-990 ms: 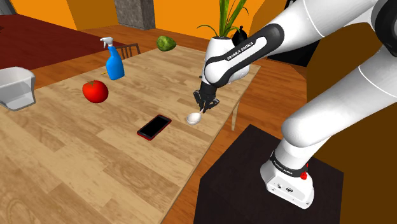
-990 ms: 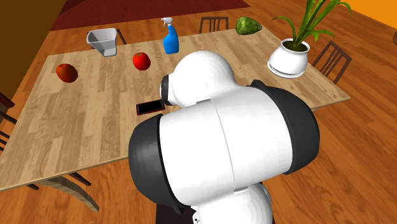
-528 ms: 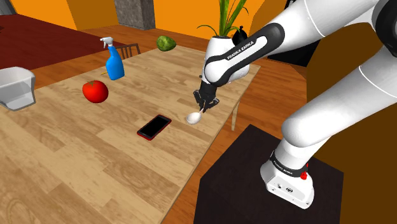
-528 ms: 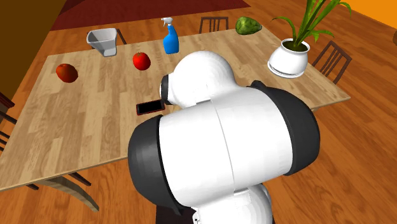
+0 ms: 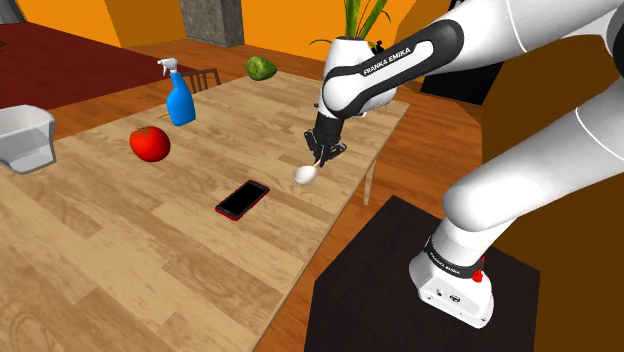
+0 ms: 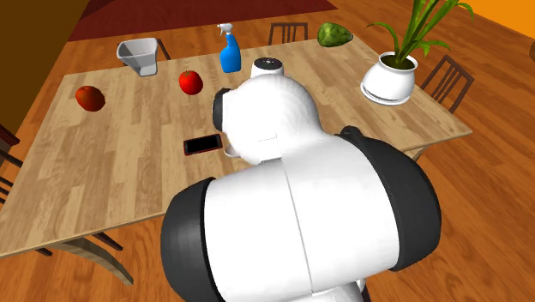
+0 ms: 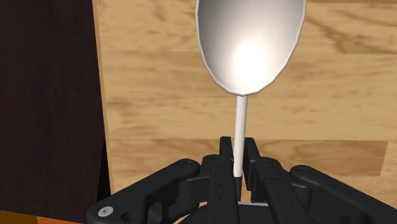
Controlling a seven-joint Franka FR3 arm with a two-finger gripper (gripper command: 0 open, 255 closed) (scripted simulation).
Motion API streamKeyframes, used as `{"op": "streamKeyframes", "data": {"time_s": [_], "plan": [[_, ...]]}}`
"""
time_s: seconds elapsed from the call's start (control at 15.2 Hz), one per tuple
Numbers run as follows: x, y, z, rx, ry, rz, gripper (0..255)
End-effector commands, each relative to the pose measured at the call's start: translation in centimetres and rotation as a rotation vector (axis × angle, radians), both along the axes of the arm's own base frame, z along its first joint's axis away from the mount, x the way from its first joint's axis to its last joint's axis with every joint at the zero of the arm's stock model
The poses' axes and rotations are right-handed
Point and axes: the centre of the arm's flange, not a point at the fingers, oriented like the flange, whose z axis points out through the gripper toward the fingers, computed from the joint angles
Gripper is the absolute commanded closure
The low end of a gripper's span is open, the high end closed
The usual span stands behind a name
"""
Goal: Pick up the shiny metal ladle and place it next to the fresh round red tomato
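1. The pale ladle is grasped by its thin handle, on which the pincer is clenched.
2. The ladle is hung bowl-up over the wooden surface, near its edge, with a black phone close by.
3. The red tomato is seen well apart, beside a blue spray bottle.
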Motion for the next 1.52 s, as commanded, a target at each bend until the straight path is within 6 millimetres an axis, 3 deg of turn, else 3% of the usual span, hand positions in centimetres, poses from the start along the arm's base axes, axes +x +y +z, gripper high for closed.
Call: {"op": "streamKeyframes", "data": {"time_s": [0.0,1.45], "plan": [[-0.2,0.0,1.0,0.000,0.001,0.000,255],[-0.2,0.0,12.6,0.000,0.001,0.000,255]]}}
